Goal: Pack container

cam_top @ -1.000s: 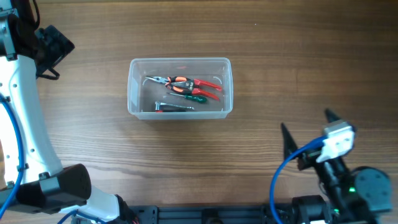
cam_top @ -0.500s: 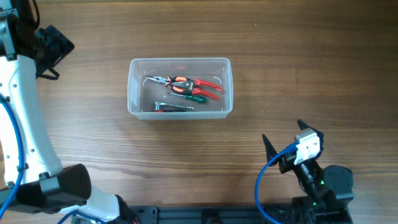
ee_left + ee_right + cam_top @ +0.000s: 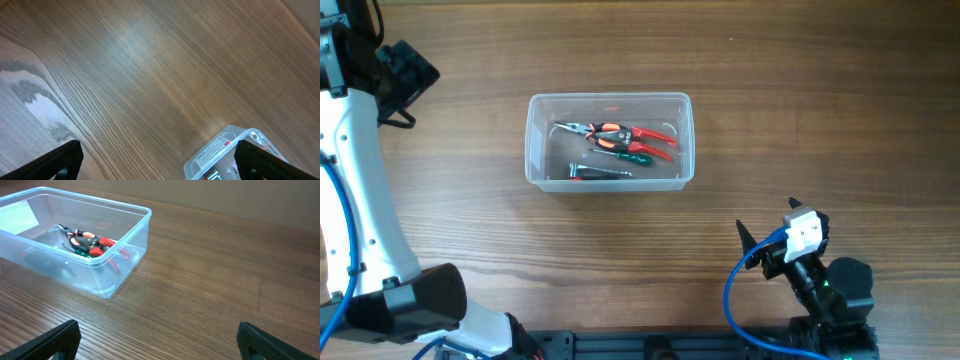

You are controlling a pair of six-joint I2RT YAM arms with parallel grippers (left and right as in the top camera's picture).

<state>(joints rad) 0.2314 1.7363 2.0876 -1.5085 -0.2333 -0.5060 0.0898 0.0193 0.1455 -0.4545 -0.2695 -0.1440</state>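
- While both grippers stand clear of it, the container (image 3: 610, 97) sits on the table (image 3: 800, 80), mid-width and toward the far side. It is clear plastic with an open top, its long side running left to right.
- Contents: 3 tools on its floor. These are pliers (image 3: 620, 133) with red-orange handles, a green-handled screwdriver (image 3: 628, 156) just beside them, and a grey metal tool (image 3: 600, 172) along the near wall.
- Right gripper (image 3: 768, 222): at the near edge, right of the container and well apart from it. Its 2 fingers are spread wide with nothing between them. In its wrist view the container (image 3: 127, 235) lies ahead at upper left, with the pliers (image 3: 90, 241) inside.
- Left gripper (image 3: 160, 162): fingers spread wide, empty, over bare table. 1 container corner (image 3: 220, 150) shows low in its wrist view, toward the right-hand finger, untouched.
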